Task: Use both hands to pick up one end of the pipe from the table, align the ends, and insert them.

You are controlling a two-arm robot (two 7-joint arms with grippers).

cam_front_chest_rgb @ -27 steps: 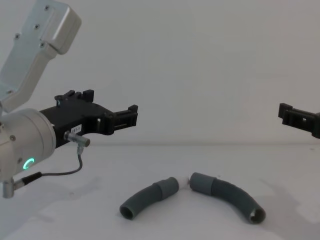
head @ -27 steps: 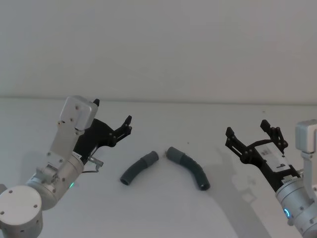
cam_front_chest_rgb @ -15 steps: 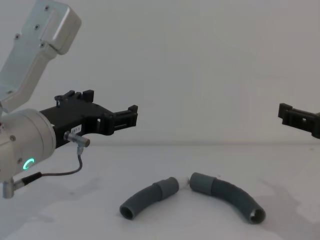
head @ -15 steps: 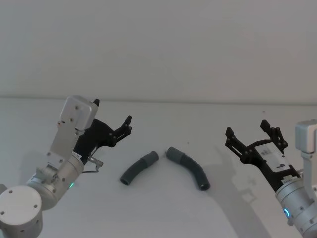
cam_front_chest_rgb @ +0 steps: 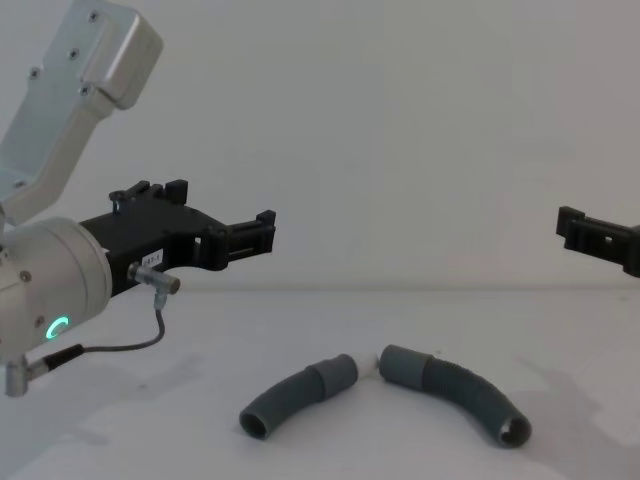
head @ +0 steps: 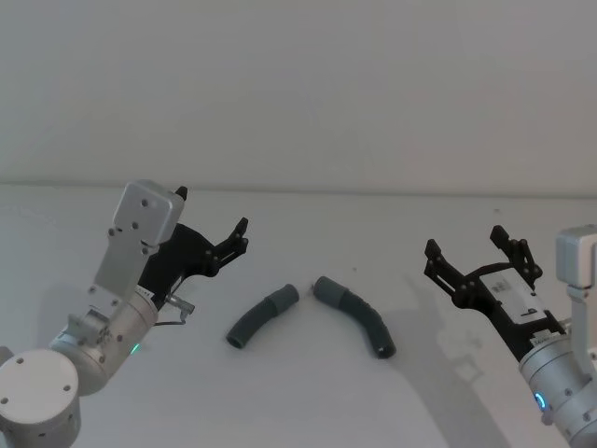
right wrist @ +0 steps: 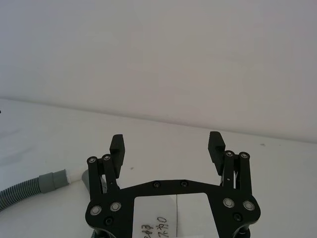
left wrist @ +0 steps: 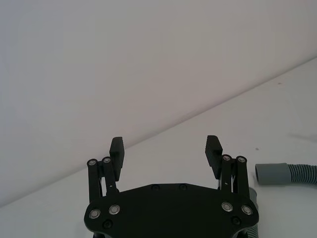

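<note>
Lying on counter (head: pixel 308 401), cuffs (head: pixel 287 296) facing, nearly touching: slim pipe piece (head: pixel 259 318), ribbed pipe piece (head: pixel 361 319); probably light, bendy, so grip just behind cuffs; hovering wide open, empty, well apart: left claw (head: pixel 213 209), right claw (head: pixel 464 241).

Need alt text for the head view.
Two curved dark-grey pipe pieces lie almost end to end on the white table, a small gap between them: the slimmer piece left, the ribbed piece right. The left gripper and right gripper hover either side, jaws open, touching neither.
</note>
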